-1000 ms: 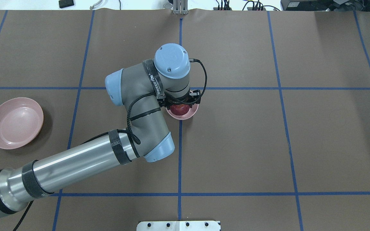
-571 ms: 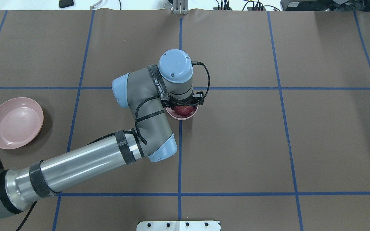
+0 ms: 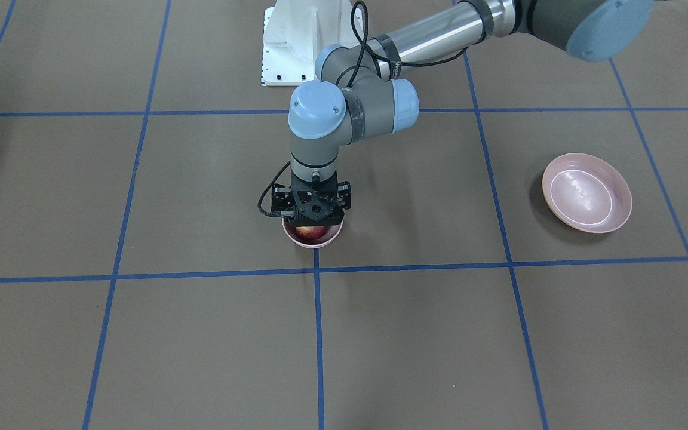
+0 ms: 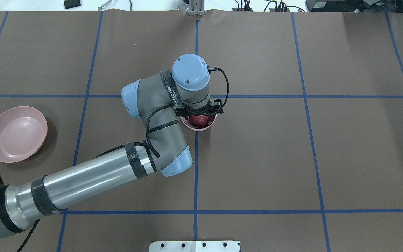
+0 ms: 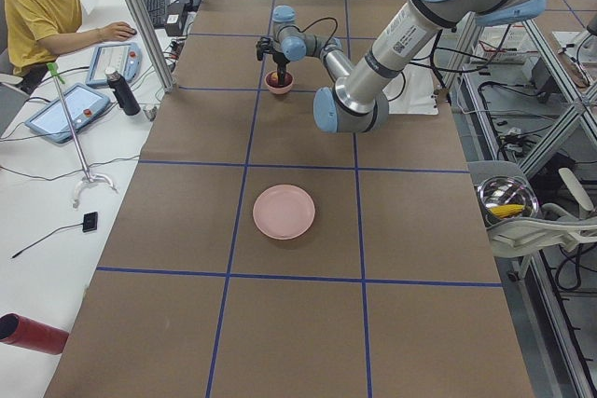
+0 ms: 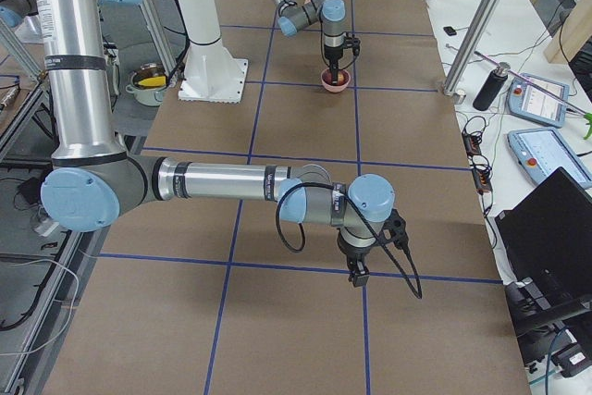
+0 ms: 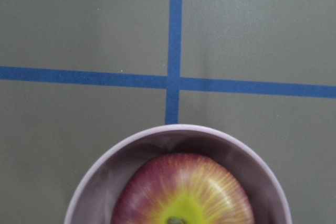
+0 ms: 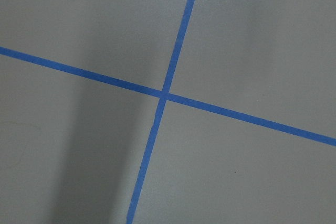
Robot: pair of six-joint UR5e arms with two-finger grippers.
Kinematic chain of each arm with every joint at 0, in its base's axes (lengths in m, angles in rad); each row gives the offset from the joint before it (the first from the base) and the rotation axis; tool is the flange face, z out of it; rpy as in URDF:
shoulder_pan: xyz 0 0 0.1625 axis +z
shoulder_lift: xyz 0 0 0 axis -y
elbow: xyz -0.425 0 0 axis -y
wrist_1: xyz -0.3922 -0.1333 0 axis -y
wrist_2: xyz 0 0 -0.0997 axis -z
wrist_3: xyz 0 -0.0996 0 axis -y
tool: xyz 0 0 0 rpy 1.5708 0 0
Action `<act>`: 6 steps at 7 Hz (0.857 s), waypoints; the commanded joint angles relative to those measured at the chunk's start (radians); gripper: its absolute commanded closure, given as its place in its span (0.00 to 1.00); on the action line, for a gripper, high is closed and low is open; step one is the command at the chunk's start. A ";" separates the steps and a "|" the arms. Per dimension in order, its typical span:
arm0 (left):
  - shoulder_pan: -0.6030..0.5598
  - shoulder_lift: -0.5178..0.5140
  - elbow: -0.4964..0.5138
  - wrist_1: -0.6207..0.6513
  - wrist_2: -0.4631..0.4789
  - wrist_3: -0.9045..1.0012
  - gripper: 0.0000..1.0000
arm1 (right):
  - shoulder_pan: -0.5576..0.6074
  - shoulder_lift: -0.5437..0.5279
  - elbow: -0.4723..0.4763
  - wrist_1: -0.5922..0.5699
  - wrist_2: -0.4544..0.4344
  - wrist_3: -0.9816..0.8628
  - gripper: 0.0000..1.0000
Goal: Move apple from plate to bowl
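Note:
The dark red apple (image 4: 198, 120) sits inside the small pink bowl (image 4: 197, 128) near the table's centre, on a blue tape line. My left gripper (image 3: 312, 222) stands straight above the bowl, its fingers reaching down around the apple and wide open. The left wrist view shows the apple (image 7: 184, 192) with its yellow stem patch low in the bowl (image 7: 105, 167). The wide pink plate (image 4: 16, 134) lies empty at the table's left side, far from the gripper. My right gripper (image 6: 359, 275) hangs over bare table; I cannot tell whether it is open.
Blue tape lines (image 4: 196, 168) divide the brown table into squares. A white mounting base (image 3: 302, 36) stands at the robot's edge. An operator (image 5: 42, 6) sits beside the table's far end with tablets and a dark bottle (image 5: 121, 92).
My left arm has come down over the bowl with the apple and shifted slightly right. Since 0.6 s ago it has barely moved.

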State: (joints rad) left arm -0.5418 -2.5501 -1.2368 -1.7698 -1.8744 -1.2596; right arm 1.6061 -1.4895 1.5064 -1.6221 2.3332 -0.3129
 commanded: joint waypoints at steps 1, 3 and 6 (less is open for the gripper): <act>-0.035 0.026 -0.115 0.056 -0.009 0.005 0.03 | 0.000 0.000 0.000 0.001 0.000 0.000 0.00; -0.088 0.194 -0.403 0.226 -0.029 0.090 0.03 | 0.000 0.000 0.000 -0.001 -0.002 0.000 0.00; -0.290 0.471 -0.543 0.259 -0.150 0.561 0.03 | 0.002 -0.018 0.001 0.001 -0.005 0.000 0.00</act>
State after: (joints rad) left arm -0.7402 -2.1864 -1.7494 -1.5174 -1.9665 -0.9047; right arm 1.6063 -1.4996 1.5061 -1.6220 2.3300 -0.3136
